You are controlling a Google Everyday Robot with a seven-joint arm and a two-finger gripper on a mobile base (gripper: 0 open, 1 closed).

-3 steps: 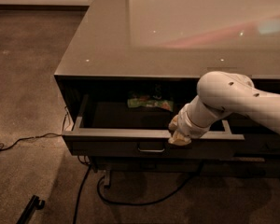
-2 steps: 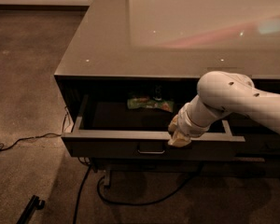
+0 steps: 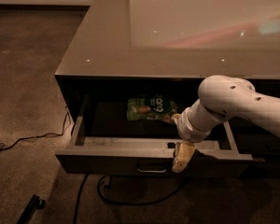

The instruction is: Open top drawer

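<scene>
The top drawer (image 3: 107, 143) stands pulled out from under the glossy counter (image 3: 130, 45). Its flat dark front faces me, with a small metal loop handle (image 3: 151, 168) at the centre. A green snack bag (image 3: 149, 108) lies inside near the back. My gripper (image 3: 182, 157) hangs over the drawer's front edge, just right of the handle, at the end of my white arm (image 3: 233, 101). The arm hides the drawer's right inner part.
Black cables (image 3: 32, 139) run over the brown carpet at the left and loop under the drawer (image 3: 130, 199). A small black object (image 3: 31, 206) lies on the floor at the lower left. The cabinet goes on to the right behind my arm.
The drawer has slid further out toward me. My gripper has opened fully.
</scene>
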